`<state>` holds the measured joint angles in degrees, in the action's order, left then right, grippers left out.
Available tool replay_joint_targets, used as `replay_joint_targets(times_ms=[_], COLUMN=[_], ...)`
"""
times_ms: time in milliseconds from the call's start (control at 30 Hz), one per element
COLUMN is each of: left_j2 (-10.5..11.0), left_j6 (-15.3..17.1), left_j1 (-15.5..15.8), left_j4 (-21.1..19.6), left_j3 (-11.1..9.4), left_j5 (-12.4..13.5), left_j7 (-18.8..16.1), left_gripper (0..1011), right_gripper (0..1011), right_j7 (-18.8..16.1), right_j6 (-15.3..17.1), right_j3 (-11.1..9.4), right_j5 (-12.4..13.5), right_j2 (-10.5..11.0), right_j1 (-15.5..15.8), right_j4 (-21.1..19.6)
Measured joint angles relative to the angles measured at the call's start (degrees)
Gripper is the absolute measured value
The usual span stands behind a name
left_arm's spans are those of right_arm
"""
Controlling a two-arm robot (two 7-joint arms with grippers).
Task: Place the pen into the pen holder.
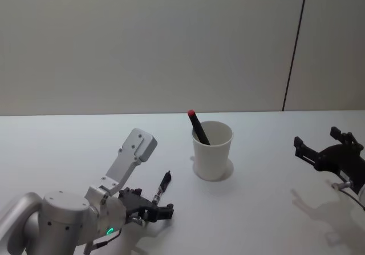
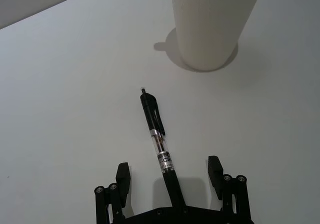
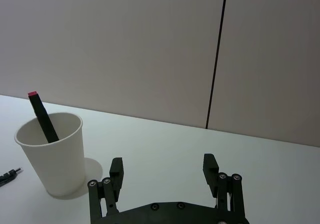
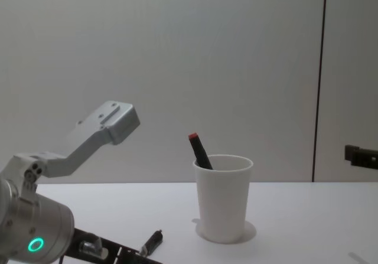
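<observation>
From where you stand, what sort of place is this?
Probably a robot test room, not a home: a white table, a blank panelled wall, and a paper cup and a loose pen lying at the open left gripper.

Pen (image 2: 157, 139) tail beneath left pincer (image 2: 169, 166)

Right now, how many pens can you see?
2. One red-tipped pen leans inside the paper cup; the other pen lies on the table between the open fingers of the left gripper. More could be hidden in the cup.
</observation>
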<state>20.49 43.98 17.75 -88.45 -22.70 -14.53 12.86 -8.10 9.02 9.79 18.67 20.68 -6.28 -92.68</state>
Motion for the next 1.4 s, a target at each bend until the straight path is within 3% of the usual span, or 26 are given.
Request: replay_joint_targets(times_ms=[433,700,767,933,1267,1400], left_j2=[-0.5,-0.7,-0.8,-1.0,-1.5,-1.6], left_j6=[-0.1,0.4,0.7,1.1,2.4,2.8], left_j1=[0.6,0.8,1.0,1.1,1.5,1.6], left_j4=[0.9,1.2,1.3,1.4,1.6,1.7], left_j3=[0.1,0.3,0.4,0.5,0.6,0.6], left_j5=[0.5,0.4,0.3,0.1,0.2,0.4], left_j7=[0.6,0.6,0.5,0.4,0.3,0.4], left_gripper=[992,810,707,590,223,139], right_gripper=[1001,1001,1001,1001,1001,1001], right_j7=[0.0,0.0,0.0,0.0,0.0,0.0], right_j6=[0.0,0.0,0.0,0.0,0.0,0.0], right_j3=[0.0,0.0,0.0,0.0,0.0,0.0], right_j5=[0.0,0.0,0.0,0.0,0.0,0.0], right_j2=[0.0,0.0,0.0,0.0,0.0,0.0], right_j1=[0.0,0.0,0.0,0.0,0.0,0.0], right_j4=[0.0,0.0,0.0,0.0,0.0,0.0])
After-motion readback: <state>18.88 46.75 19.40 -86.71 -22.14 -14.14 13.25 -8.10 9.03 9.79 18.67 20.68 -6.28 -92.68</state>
